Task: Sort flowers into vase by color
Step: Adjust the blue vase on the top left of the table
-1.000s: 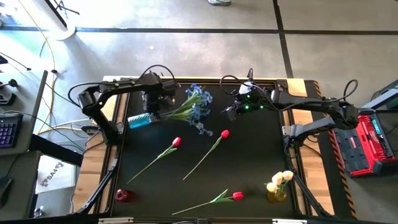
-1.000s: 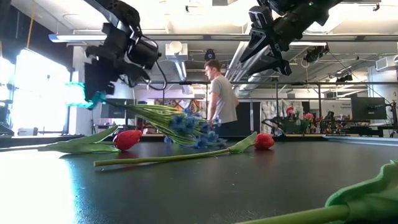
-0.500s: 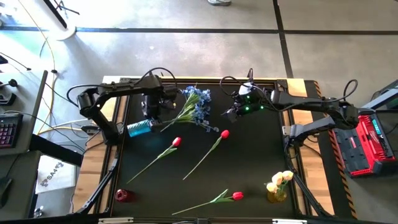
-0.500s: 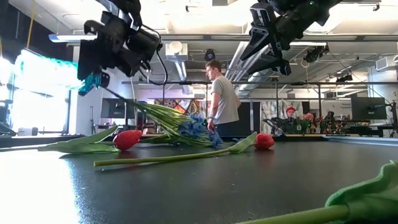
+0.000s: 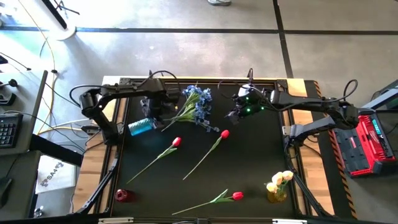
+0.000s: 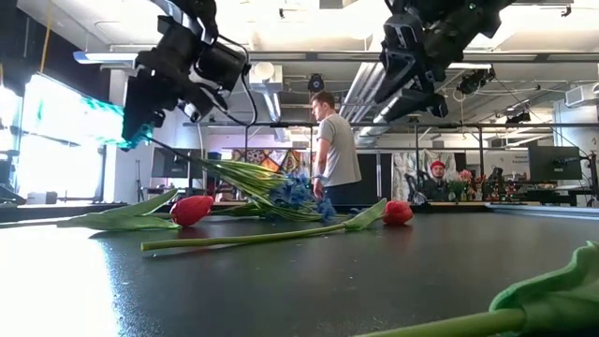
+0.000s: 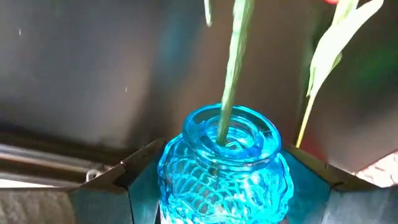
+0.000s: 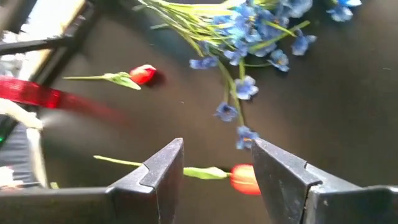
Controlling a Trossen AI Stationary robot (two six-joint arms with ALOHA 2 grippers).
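This is a robotics lab or workshop in a big open industrial hall. The black table (image 5: pixel 249 162) stands on a bare concrete floor (image 5: pixel 186 56) marked with dark tape lines (image 5: pixel 281 31). Loose cables (image 5: pixel 46 56) trail over the floor on the left, near a keyboard (image 5: pixel 6 130) on a side desk. A red equipment case (image 5: pixel 367 143) sits to the right of the table. Across the table, the low view shows exposed ceiling ducts (image 6: pixel 360 84) and strip lights (image 6: pixel 94 58), a standing person (image 6: pixel 334 150), a monitor (image 6: pixel 554 161) at far right, and more benches far behind.
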